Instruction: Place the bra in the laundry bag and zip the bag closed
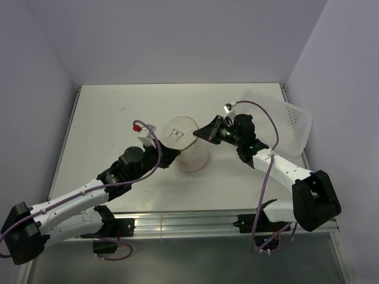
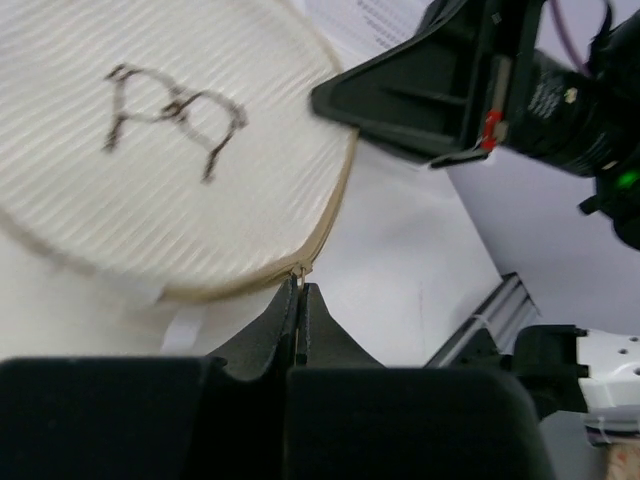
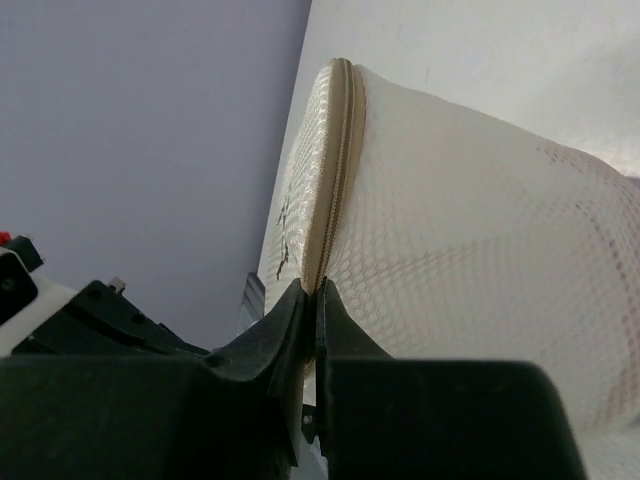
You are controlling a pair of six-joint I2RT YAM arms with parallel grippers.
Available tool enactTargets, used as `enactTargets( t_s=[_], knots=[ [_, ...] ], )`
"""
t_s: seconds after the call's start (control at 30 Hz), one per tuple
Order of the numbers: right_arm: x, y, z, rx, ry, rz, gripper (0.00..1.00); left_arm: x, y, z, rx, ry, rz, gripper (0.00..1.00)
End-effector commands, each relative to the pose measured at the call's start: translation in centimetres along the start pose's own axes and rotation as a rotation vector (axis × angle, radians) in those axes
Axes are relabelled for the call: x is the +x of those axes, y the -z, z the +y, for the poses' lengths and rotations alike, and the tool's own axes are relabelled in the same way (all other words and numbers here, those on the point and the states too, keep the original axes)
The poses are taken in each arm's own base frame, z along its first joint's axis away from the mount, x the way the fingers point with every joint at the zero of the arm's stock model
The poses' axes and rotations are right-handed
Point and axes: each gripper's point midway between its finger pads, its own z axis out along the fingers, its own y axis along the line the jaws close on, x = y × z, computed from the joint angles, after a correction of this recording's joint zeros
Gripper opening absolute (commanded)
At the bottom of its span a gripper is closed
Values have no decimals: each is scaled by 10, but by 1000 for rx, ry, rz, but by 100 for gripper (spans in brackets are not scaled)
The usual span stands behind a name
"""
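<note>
The laundry bag stands near the middle of the white desk, with one robot arm on each side of it. The bag is small and round, and its wall is soft whitish net. Its flat round lid sits on top and has a little dark bra drawing on it. A tan zip runs around the rim of the lid, and the part that shows looks closed. The left tool is at the near left side of the rim. Its two fingers are pressed tight together, and they pinch the tiny zip pull right at their tips. The right tool comes in from the other side, at the right edge of the lid. Its fingers are squeezed onto the zip rim of the bag, with the seam running in between them. The two tools point toward each other across the lid and do not touch. A big clear plastic bin with small holes lies at the far right of the desk, apart from the bag.
</note>
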Motion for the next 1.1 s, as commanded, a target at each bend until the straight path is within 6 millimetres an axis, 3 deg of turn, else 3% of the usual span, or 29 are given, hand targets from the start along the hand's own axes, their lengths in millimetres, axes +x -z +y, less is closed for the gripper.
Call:
enactTargets(
  t_s=[0.0, 0.17, 0.37, 0.7, 0.8, 0.9, 0.93, 1.0, 1.07],
  knots=[
    [-47, -1, 16, -51, 93, -93, 0, -10, 13, 16, -76, -53, -6, 0],
    [-69, -9, -5, -10, 105, -84, 0, -11, 30, 50, -193, -33, -16, 0],
    [-73, -23, -26, 16, 102, -30, 0, -22, 45, 75, -331, -31, -72, 0],
    [-59, -25, -35, 42, 88, -2, 0, -30, 37, 54, -236, -29, -85, 0],
    [-51, -26, -46, 84, 86, 0, 0, -36, 37, 49, -223, -15, -107, 0],
    [-49, -29, -52, 99, 73, 6, 19, -50, 41, 42, -218, -22, -137, 4],
    [-49, -28, -52, 106, 76, 8, 36, -54, 43, 39, -212, -22, -146, 9],
    [-57, -22, -44, 116, 107, -34, 57, -65, 47, 29, -184, -24, -174, 27],
    [-69, -9, -30, 133, 156, -90, 96, -73, 50, 21, -162, -39, -187, 44]
  ],
)
